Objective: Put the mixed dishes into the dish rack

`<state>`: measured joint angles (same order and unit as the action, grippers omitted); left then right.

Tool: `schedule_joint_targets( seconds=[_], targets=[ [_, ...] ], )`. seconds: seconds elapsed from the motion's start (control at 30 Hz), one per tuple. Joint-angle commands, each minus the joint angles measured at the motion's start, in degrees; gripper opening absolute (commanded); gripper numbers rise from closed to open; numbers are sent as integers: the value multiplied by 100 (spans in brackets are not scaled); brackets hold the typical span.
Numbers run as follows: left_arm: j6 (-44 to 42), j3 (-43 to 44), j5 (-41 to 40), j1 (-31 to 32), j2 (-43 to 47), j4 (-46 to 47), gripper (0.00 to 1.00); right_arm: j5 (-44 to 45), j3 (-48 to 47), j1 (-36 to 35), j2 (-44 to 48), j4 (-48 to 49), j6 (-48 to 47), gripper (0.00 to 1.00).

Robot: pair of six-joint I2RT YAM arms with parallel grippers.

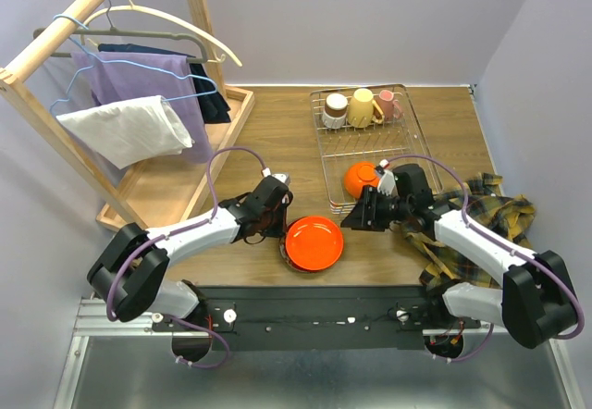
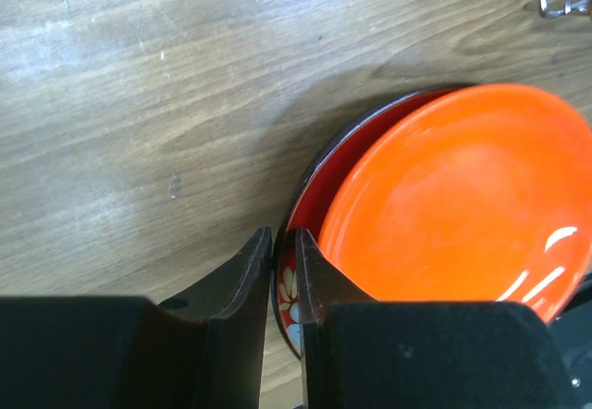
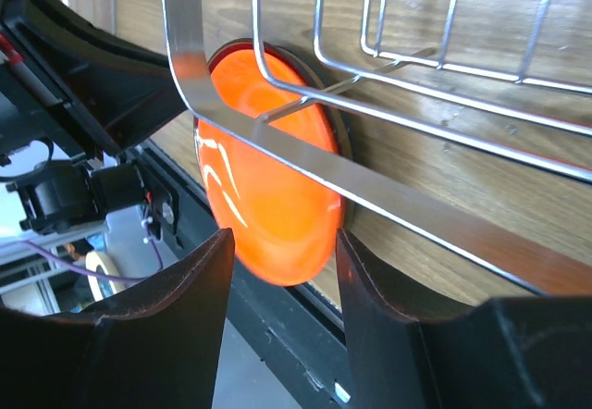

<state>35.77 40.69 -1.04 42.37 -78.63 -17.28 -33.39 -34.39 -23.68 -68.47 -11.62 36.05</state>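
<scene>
at the near edge the two plates sat stacked on the table (image 1: 277, 145), just in front of the black base rail: an orange plate (image 1: 314, 242) on top, and under it a red flowered plate (image 2: 313, 207) with a dark rim. only the left wrist view showed the lower plate's white flower; from above it was barely a dark sliver at the orange plate's left edge. the left gripper (image 2: 283, 239) came in from the left, its jaws pinched nearly together on the flowered plate's rim, one finger outside the rim and one over it. bare wood lay open to its left.

the right gripper (image 3: 282, 242) hung just right of the plates with its jaws half open and nothing between them. its own camera looked through that gap at the orange plate, with the flat near rim of the dish rack (image 3: 416, 215) cutting across in front. the plaid cloth (image 1: 495, 215) lay bunched under the right arm at the table's right edge.

farther back, an orange bowl (image 1: 361, 179) sat upside down in the rack's near end. a cream cup (image 1: 335, 108), a yellow mug (image 1: 362, 106) and a pink mug (image 1: 389, 104) stood together at its far end, the middle of the rack open. a wooden clothes-rack tray (image 1: 166, 187) filled the far left.
</scene>
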Motion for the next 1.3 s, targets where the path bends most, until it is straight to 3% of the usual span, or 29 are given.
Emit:
schedule_joint_targets(
  seconds=[0.0,0.27,0.87,1.27],
  targets=[
    [-97,88,-309,17,-29,-276,24,-238,-129,-154,-88,160,77,56],
    [-70,-26,-265,35,-73,-241,23,-98,142,-540,-132,-368,104,56],
    [-44,-105,-125,219,-153,-56,18,403,662,-708,-589,661,895,56],
    [-96,71,-221,316,-223,-39,17,737,636,-769,-273,-77,430,18]
  ],
)
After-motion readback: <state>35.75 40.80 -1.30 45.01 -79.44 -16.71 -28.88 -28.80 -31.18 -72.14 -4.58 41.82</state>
